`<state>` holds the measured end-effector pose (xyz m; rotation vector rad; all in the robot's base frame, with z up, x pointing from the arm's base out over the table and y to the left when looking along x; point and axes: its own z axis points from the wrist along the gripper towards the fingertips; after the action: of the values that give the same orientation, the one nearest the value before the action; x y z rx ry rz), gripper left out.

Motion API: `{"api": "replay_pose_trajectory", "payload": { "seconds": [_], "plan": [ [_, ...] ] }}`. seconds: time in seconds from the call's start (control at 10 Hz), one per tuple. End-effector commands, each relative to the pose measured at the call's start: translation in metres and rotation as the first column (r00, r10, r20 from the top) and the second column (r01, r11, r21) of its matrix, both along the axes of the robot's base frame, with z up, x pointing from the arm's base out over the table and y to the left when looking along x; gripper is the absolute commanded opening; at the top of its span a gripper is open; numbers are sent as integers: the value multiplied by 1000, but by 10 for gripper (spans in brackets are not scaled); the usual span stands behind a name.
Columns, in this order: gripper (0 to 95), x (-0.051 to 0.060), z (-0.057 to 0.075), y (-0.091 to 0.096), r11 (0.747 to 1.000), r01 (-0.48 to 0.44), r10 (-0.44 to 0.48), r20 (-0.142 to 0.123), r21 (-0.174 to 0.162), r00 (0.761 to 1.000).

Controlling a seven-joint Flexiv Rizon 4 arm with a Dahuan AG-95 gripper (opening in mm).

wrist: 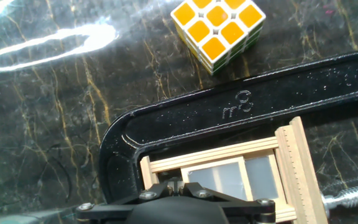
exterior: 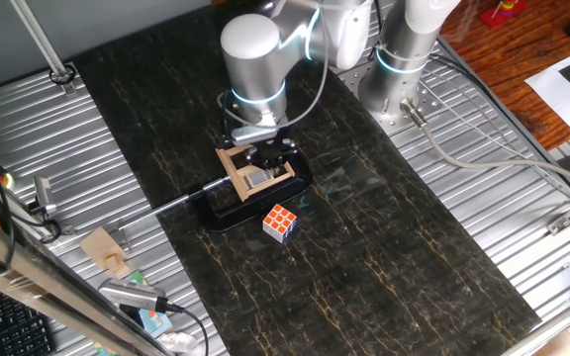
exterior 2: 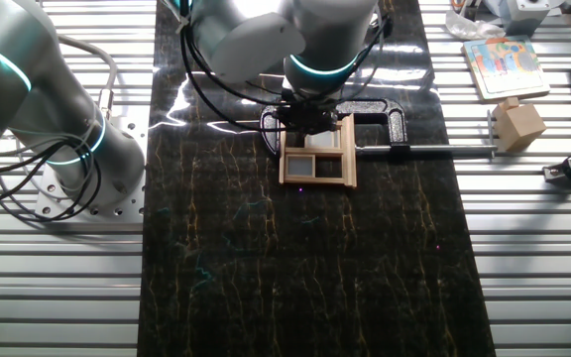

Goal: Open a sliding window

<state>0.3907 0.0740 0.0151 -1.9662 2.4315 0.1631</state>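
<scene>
The sliding window (exterior: 237, 180) is a small tan wooden frame with grey panes. It stands held in a glossy black C-clamp (exterior: 228, 215) on the dark marble mat. It also shows in the other fixed view (exterior 2: 317, 180) and in the hand view (wrist: 241, 175), inside the clamp (wrist: 229, 106). My gripper (exterior: 269, 156) (exterior 2: 310, 125) is right on the window, over its upper panes. In the hand view the gripper (wrist: 176, 184) has its fingertips close together at the inner edge of the frame. What they touch is hidden.
A Rubik's cube (exterior: 280, 222) (wrist: 219, 25) lies just in front of the clamp. The clamp's screw rod (exterior 2: 434, 151) sticks out sideways toward a small wooden block (exterior 2: 518, 124). A second arm's base (exterior 2: 38, 109) stands on the slatted metal table beside the mat.
</scene>
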Motion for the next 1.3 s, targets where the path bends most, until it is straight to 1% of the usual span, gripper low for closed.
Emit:
{"api": "replay_pose_trajectory", "payload": {
  "seconds": [0.1,0.3,0.7,1.2,1.3],
  "plan": [
    [0,1,0,0,1000,0,0,11,-6,1000],
    [0,2,0,-1,1000,0,0,26,-7,1000],
    [0,5,-1,0,1000,1,-1,35,-4,999],
    [0,11,2,0,1000,0,1,45,-20,999],
    [0,12,2,0,1000,-1,2,56,-27,998]
  ]
}}
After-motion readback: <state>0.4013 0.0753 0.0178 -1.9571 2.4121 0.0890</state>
